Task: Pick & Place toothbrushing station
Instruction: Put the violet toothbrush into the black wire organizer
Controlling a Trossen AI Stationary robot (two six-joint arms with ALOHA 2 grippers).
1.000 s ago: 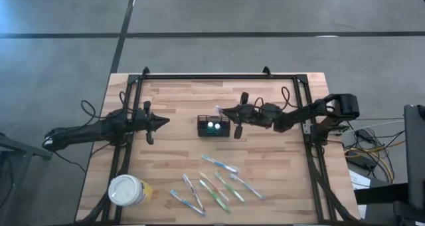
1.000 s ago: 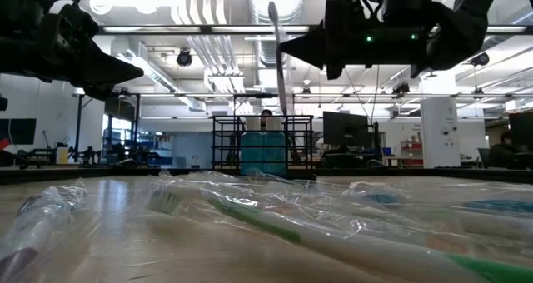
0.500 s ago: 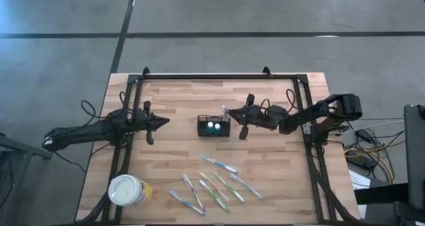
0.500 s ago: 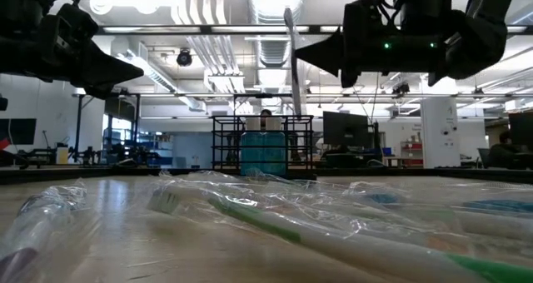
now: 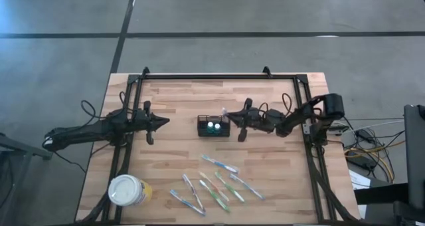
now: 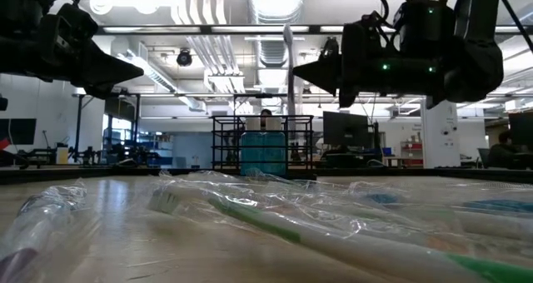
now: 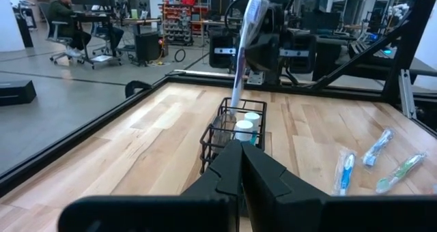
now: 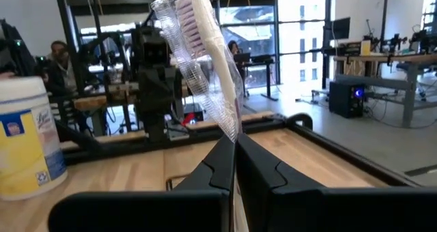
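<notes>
One wrapped toothbrush stands upright, pinched by right gripper fingers, above the caddy for insertion; left gripper, fingers closed and empty, waits left.

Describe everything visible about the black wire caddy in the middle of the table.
The caddy is a small rectangular basket of thin black wire, open-topped, standing upright on the wooden table near its middle. Two small round white-topped items stand inside. A clear-wrapped toothbrush, pinched in the right gripper, rises from its rim area; whether its lower end touches the wire cannot be told. The left gripper is beside it, apart.
</notes>
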